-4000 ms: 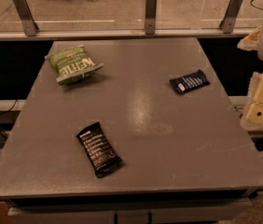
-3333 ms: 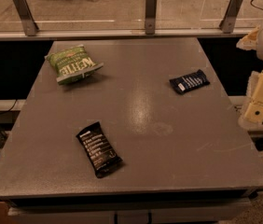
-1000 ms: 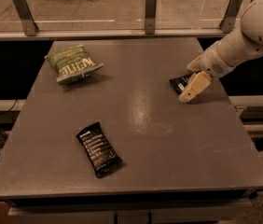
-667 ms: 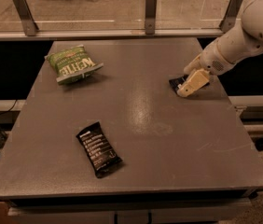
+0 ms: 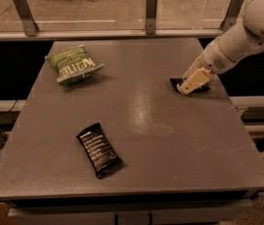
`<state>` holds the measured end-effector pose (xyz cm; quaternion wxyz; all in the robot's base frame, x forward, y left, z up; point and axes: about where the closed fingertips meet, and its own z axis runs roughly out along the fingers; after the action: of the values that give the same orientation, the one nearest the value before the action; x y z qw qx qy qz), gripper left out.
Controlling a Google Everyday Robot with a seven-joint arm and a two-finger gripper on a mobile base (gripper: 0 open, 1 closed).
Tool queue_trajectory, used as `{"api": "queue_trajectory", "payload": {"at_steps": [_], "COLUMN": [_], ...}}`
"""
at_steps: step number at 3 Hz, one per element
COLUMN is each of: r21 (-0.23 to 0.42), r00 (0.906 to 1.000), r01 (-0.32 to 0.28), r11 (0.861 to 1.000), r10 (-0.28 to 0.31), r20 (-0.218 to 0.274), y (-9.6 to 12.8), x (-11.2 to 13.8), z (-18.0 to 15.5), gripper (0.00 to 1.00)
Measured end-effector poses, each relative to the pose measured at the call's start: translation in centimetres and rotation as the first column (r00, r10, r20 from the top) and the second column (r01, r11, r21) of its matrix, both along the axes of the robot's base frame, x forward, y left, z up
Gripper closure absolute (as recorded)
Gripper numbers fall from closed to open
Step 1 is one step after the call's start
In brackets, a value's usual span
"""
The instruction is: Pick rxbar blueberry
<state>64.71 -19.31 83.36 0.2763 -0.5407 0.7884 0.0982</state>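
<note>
The rxbar blueberry is a dark navy wrapper lying flat at the right side of the grey table. Only its left corner and a strip at its right end show; the rest is hidden under the gripper. My gripper, cream coloured at the end of a white arm coming in from the upper right, is down right on top of the bar.
A green Kettle chip bag lies at the back left. A larger black bar wrapper with white text lies at the front left of centre. A glass barrier with metal posts runs along the far edge.
The arm has swung in from the right side of the table, and the gripper has come down onto the blueberry bar. The bar has turned a little; the chip bag and black bar have not moved.
</note>
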Motion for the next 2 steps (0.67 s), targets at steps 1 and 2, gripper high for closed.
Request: {"api": "queue_trajectory", "payload": {"at_steps": [1, 2], "r21": [0.085, 0.239], "r00": [0.9976, 0.9792], "r01": [-0.055, -0.138], "r11": [0.995, 0.961], "r10": [0.051, 0.096], "r20": [0.048, 0.178], "y": [1.6, 3.2], "x": [-1.5, -4.3], "z": [3.6, 11.0], "gripper": [1.00, 1.00]}}
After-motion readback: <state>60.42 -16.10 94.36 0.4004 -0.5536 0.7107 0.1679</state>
